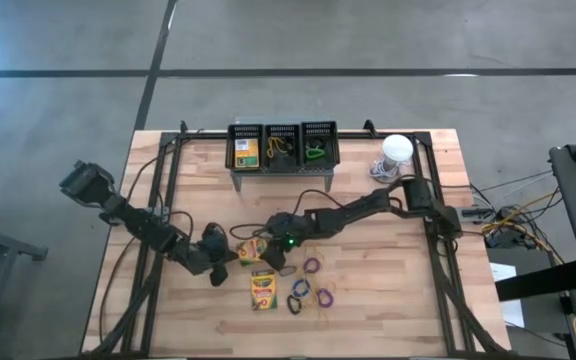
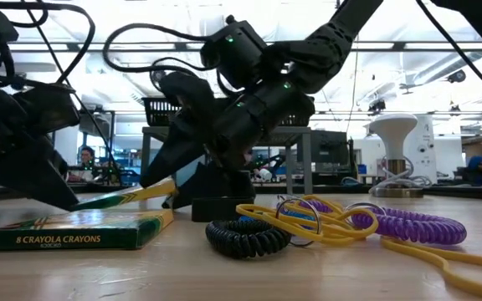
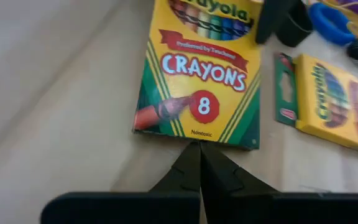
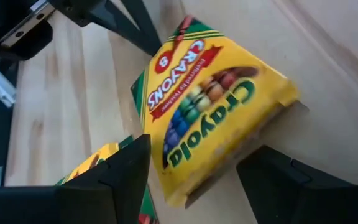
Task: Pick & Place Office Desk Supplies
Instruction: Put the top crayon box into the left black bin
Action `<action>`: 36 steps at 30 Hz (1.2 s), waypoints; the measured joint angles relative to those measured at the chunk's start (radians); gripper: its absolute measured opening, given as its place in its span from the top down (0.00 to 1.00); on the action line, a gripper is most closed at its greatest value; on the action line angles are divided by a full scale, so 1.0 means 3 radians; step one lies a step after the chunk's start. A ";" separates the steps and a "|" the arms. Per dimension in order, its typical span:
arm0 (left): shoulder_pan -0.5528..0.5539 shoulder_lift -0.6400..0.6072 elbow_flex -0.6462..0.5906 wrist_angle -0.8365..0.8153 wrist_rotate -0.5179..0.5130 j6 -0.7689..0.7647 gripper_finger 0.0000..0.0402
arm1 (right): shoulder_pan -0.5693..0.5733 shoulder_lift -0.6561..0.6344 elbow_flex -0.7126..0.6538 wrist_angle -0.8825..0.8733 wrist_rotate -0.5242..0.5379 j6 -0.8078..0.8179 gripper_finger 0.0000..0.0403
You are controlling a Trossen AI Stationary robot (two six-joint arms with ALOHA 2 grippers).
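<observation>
From above, three bins [image 1: 282,146] at the far edge of the surface [image 1: 388,300] already held supplies: a crayon box in the left one, loops in the others. A second crayon box [image 1: 263,289] and several elastic loops [image 1: 308,290] lay loose near the front, so most sorting looked undone. The right hand [image 1: 264,250] sat over a tilted crayon box [image 1: 252,249], the left hand [image 1: 220,262] just beside it.

At table height, a flat crayon box [image 2: 74,231], a black coil [image 2: 245,237] and yellow bands [image 2: 341,227] waited in front.

The left wrist view showed its fingers [image 3: 199,168] pressed together, empty, tips at the box's edge.

The right wrist view showed fingers [image 4: 120,174] spread either side of the tilted box, not visibly clamped.
</observation>
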 joint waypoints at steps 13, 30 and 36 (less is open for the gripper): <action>0.0009 -0.0316 0.0106 -0.0269 -0.0061 0.0129 1.00 | 0.0019 -0.0111 0.0256 -0.0736 0.0381 -0.0405 0.81; -0.0030 -0.1416 0.0359 -0.2232 -0.1253 -0.0481 1.00 | -0.0441 -0.1095 0.2098 -0.3040 0.1173 -0.2453 0.92; 0.0033 -0.1657 0.0475 -0.1603 -0.1624 0.0349 1.00 | -0.0718 -0.0601 0.2982 -0.3838 0.1250 -0.3002 0.90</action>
